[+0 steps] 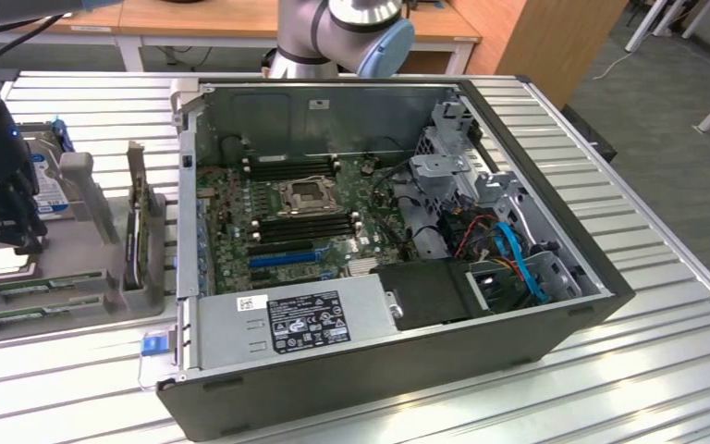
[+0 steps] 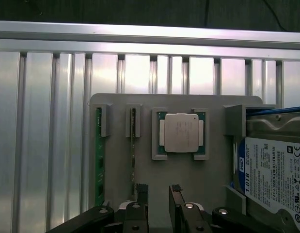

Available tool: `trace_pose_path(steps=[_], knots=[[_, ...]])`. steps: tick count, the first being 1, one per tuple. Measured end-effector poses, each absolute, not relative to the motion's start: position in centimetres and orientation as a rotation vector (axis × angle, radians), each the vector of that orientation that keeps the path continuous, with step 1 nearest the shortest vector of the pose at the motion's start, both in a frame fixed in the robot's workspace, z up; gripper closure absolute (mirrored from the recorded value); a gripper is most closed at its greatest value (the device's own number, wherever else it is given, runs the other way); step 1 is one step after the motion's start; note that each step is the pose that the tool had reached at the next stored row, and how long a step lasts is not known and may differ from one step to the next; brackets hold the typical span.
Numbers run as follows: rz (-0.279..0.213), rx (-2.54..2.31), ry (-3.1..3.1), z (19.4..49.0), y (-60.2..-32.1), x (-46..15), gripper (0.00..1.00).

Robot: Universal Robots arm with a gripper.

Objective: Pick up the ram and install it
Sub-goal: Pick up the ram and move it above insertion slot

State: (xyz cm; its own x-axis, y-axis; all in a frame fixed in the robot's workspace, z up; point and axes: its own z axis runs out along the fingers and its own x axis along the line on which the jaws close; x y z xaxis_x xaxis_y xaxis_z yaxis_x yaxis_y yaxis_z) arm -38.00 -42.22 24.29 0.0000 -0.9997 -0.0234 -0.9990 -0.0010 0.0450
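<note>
Two green ram sticks [image 2: 98, 155] [image 2: 133, 145] stand on edge in slots of a grey holder tray [image 2: 213, 184]. In the exterior view the ram sticks [image 1: 34, 287] lie at the tray's near end, at that view's left. My gripper [image 2: 158, 194] hangs open above the tray with nothing between its fingers; one finger [image 2: 141, 191] is close beside the second stick. In the exterior view the gripper [image 1: 10, 242] hovers just behind the sticks. The open computer case [image 1: 553, 324] shows its motherboard [image 1: 293, 217] with dark memory slots.
A square silver processor [image 2: 181, 132] sits in the tray beside the sticks, and a hard drive [image 2: 276, 170] with a blue label stands at the tray's end. A dark board [image 1: 145, 231] stands upright on the tray, at its end next to the case. The table [image 1: 651, 370] is ribbed metal.
</note>
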Motion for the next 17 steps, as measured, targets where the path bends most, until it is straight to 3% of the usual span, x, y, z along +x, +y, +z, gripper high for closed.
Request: trace_pose_path(steps=[15, 17], knots=[[-0.076, 2.211, -2.209, 24.3, -43.6, -38.1, 0.69], [-0.076, 2.211, -2.209, 24.3, -44.8, -38.1, 0.69]])
